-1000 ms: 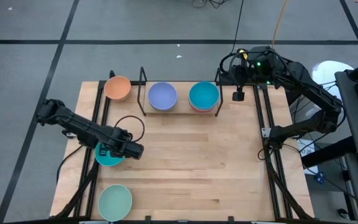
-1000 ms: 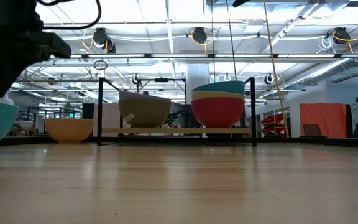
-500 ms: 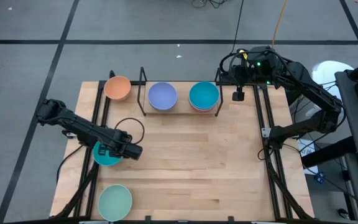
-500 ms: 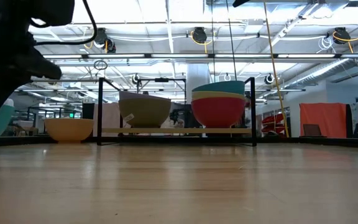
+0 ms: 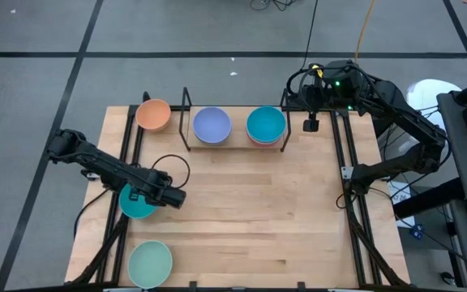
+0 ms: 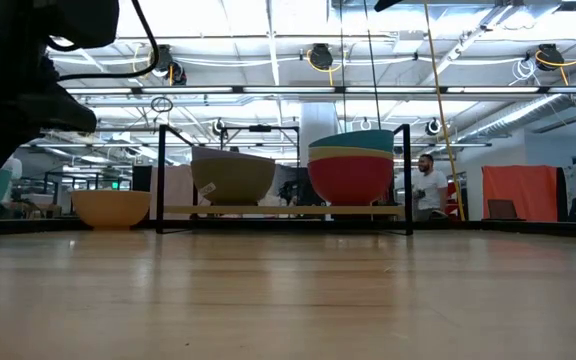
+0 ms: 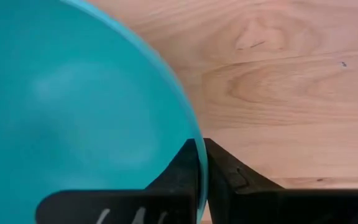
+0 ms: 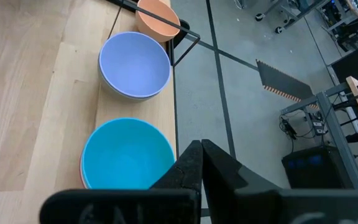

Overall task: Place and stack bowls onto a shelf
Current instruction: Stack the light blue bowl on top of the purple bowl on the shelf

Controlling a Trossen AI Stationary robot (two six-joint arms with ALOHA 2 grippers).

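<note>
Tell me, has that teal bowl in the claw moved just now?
Yes. The left gripper has nudged the teal bowl slightly in taking hold of its rim.

The left gripper [image 5: 171, 196] has its fingers [image 7: 188, 168] pinched on the rim of a teal bowl [image 5: 139, 203], one finger inside and one outside. Ahead of the fingertips the tabletop [image 5: 258, 211] lies bare up to the shelf [image 5: 233, 144]. There, both places are taken: a lavender bowl [image 5: 212, 125] sits on an olive-grey one, and a second teal bowl [image 5: 265, 125] tops the other stack, so room remains only above them, between the black wire uprights [image 6: 405, 178]. An orange bowl [image 5: 153, 114] stands just outside the shelf. Behind the fingers, a mint green bowl [image 5: 150, 263] sits near the table edge. The right gripper [image 8: 201, 163] hangs beside the shelf's far end, fingers together.
</note>
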